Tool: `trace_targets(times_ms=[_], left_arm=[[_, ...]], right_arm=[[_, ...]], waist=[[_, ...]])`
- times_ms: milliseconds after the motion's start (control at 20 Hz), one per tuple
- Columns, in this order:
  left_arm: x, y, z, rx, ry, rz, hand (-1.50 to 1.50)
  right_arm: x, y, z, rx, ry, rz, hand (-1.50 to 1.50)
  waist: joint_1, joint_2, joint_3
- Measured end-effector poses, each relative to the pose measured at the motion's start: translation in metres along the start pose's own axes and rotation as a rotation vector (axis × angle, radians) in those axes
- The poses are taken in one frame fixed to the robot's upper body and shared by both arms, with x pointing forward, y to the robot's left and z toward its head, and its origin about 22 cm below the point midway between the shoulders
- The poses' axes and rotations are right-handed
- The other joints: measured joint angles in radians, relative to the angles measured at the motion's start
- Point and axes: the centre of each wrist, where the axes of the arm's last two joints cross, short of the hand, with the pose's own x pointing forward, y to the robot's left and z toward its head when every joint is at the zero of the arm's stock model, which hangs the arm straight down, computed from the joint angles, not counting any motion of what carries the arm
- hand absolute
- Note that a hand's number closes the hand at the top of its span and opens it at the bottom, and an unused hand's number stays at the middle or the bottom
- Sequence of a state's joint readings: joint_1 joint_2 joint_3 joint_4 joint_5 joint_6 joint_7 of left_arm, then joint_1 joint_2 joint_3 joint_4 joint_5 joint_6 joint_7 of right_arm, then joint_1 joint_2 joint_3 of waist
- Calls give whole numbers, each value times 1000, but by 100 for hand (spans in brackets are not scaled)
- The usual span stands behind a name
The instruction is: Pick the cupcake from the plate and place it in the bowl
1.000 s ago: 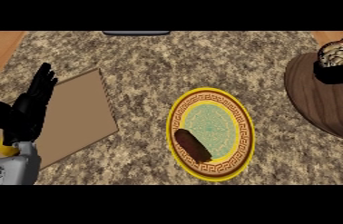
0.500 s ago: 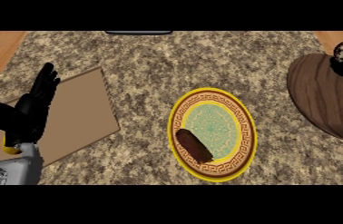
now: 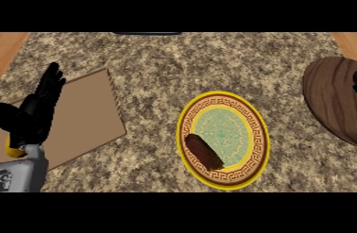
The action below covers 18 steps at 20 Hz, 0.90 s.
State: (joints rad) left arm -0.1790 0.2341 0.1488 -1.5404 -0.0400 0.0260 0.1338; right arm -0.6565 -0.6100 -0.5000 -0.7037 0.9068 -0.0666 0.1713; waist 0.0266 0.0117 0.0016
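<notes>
One hand only appeared: left hand [image 3: 36, 115] at the left edge of the frame, black, rising from a grey forearm [image 3: 22, 174] cut off by the lower left corner. Fingers [image 3: 50, 83] stood straight and close together, tips toward the top of the frame, holding nothing and touching nothing that could be made out. Overlapped the left part of a flat brown mat [image 3: 87, 118], hiding that part; could not tell whether hand and mat were touching. Showed nothing of the right hand.

Lay just right of lower centre: yellow-rimmed plate [image 3: 259, 128] with a brown key-pattern band and a pale green middle. Rested on its lower left portion: dark oblong item [image 3: 203, 152], tilted from upper left to lower right, one end reaching the patterned band. Did not read plainly as a cupcake; no wrapper or topping could be made out. Sat well apart from the left hand, with the mat's right edge between them.

Occupied the right edge, upper half: dark wooden bowl [image 3: 332, 104], cut off by the frame so that only its left portion showed; contents could not be judged. Stood clear of the plate, with bare speckled counter [image 3: 209, 62] between.

Ran along the top edge, left of centre: thin dark strip [image 3: 146, 33], mostly cut off and not identifiable.
</notes>
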Motion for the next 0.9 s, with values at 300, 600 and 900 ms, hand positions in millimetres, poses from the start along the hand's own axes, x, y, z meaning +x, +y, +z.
trace_targets(times_ms=[300, 600, 900], left_arm=[[4, -1, 3, -2, -2, -3, 0], [-1, 3, 4, 12, 8, -2, 0], [-2, 7, 8, 21, 17, -3, 0]], right_arm=[[-34, -2, -9, 98, -34, -89, -150], [-41, -17, -14, 4, -91, -480, -150], [-86, -40, -11, -98, -86, -805, -150]], waist=[[-2, -2, 1], [-16, -6, 2], [-26, -9, 1]])
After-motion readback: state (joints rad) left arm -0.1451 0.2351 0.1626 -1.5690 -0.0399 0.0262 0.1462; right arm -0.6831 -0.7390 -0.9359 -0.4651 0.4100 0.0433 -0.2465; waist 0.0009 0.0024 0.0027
